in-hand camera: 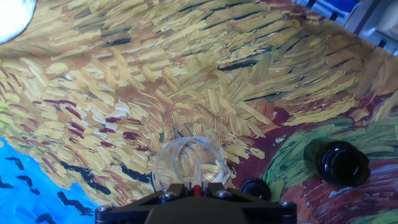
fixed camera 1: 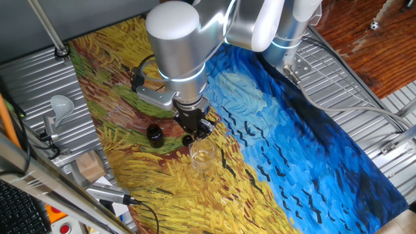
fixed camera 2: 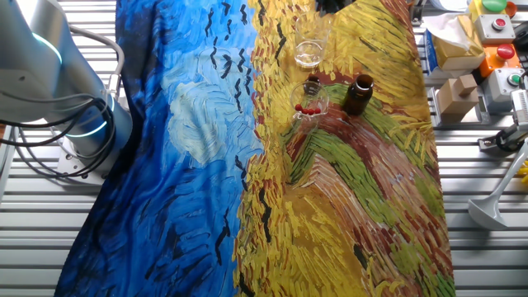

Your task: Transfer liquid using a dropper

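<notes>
In the hand view my gripper [in-hand camera: 196, 185] is shut on the red bulb of a dropper [in-hand camera: 197, 188], right above a clear glass [in-hand camera: 189, 163]. The dropper's clear tube seems to point down into that glass. In the other fixed view another glass [fixed camera 2: 309, 101] holds red-bulbed droppers [fixed camera 2: 307, 109]. A small black cap [fixed camera 2: 313, 81] lies next to it, and the first clear glass [fixed camera 2: 309, 54] stands beyond. A dark bottle [in-hand camera: 342, 163] stands open to the right. In one fixed view the gripper [fixed camera 1: 195, 130] hides the dropper glass, and the first glass [fixed camera 1: 203, 158] stands just in front.
A painted cloth [fixed camera 1: 305, 149] covers the ribbed metal table [fixed camera 1: 364, 84]. Wooden blocks [fixed camera 1: 91, 166] and a white scoop [fixed camera 1: 62, 104] sit off the cloth on the left. A box with coloured buttons [fixed camera 2: 499, 33] stands at the table's corner. The arm's base [fixed camera 2: 49, 91] is beside the blue half.
</notes>
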